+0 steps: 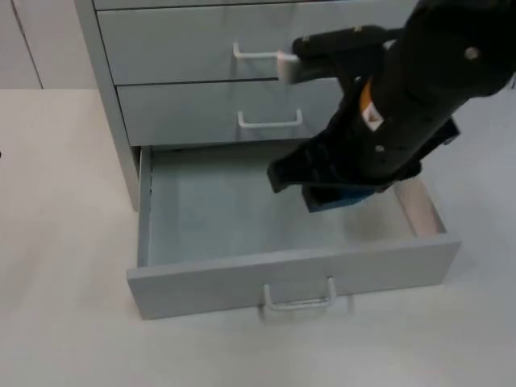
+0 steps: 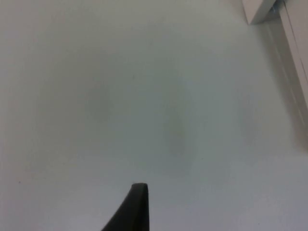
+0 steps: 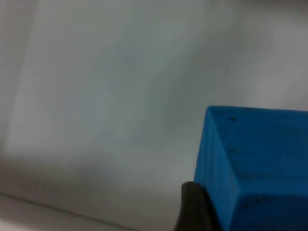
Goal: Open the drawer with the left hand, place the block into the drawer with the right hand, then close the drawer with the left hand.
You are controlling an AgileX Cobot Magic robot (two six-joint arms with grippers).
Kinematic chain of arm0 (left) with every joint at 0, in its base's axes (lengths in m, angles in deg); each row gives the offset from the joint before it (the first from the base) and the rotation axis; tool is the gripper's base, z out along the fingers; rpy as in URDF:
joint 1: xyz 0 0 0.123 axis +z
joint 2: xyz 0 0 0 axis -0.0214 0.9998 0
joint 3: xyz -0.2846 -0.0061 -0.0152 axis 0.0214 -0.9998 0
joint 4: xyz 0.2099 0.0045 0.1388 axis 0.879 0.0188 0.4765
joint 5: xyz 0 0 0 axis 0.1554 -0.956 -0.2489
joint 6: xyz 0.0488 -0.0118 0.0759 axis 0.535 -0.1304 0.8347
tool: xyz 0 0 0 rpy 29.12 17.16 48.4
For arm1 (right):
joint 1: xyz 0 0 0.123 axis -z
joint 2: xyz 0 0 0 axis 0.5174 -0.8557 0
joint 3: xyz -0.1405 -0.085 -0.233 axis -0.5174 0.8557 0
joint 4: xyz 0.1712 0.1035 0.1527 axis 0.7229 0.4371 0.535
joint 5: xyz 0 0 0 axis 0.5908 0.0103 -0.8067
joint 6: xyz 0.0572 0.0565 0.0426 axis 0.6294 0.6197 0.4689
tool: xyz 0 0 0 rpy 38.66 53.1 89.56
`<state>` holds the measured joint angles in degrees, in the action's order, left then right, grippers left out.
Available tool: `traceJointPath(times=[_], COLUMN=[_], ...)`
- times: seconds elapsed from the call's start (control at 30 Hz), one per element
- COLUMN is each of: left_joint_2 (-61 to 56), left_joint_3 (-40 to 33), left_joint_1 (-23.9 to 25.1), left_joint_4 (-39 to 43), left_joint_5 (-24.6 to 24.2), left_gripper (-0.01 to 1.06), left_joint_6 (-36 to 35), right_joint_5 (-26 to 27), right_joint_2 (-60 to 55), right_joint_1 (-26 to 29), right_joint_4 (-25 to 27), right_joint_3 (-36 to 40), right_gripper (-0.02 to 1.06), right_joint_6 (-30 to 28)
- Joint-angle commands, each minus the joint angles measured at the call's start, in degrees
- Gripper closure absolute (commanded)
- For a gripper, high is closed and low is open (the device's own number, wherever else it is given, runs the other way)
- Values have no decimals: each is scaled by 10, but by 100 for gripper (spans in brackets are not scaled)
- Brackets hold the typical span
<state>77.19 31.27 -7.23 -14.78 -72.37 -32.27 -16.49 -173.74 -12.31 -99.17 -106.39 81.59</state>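
Note:
The grey cabinet's bottom drawer (image 1: 290, 270) is pulled out, and its bare floor (image 1: 218, 218) shows. My right gripper (image 1: 326, 192) reaches down into the drawer's right half, shut on the blue block (image 1: 345, 198). In the right wrist view the blue block (image 3: 255, 163) sits against a black fingertip (image 3: 192, 209) over the drawer's grey floor (image 3: 106, 96). I cannot tell whether the block touches the floor. My left gripper (image 2: 137, 207) waits over the white table, left of the cabinet.
Two shut drawers with white handles (image 1: 270, 122) stand above the open one. The open drawer's handle (image 1: 300, 302) points toward the table's front. A corner of the cabinet (image 2: 260, 12) shows in the left wrist view. White table (image 1: 56, 242) lies left of the cabinet.

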Motion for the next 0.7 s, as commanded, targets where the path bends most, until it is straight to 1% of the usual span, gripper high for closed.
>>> traceJointPath(times=[0.0, 0.2, 0.4, 0.53, 0.6, 0.63, 0.67], left_joint_2=[-4, -4, -4, -4, -4, -4, -4], left_joint_3=[-2, -2, -2, -2, -2, -2, -2], left_joint_1=[1, 1, 1, 1, 1, 1, 1], left_joint_4=[3, 2, -3, -5, -5, -5, -5], left_joint_5=[7, 5, 6, 6, 7, 7, 7], left_gripper=[0, 0, 0, 0, 0, 0, 0], left_joint_6=[0, 0, 0, 0, 0, 0, 0], right_joint_5=[16, 65, 83, 87, 88, 88, 88], right_joint_2=[-13, -46, -85, -99, -102, -103, -103], right_joint_1=[-3, -2, 4, 7, 9, 9, 10], right_joint_4=[-3, -4, -9, -11, -11, -11, -14], right_joint_3=[-11, -11, -11, -11, -11, -11, -11], right_gripper=[105, 105, 105, 104, 103, 100, 95], right_joint_6=[2, 10, 39, 39, 39, 39, 39])
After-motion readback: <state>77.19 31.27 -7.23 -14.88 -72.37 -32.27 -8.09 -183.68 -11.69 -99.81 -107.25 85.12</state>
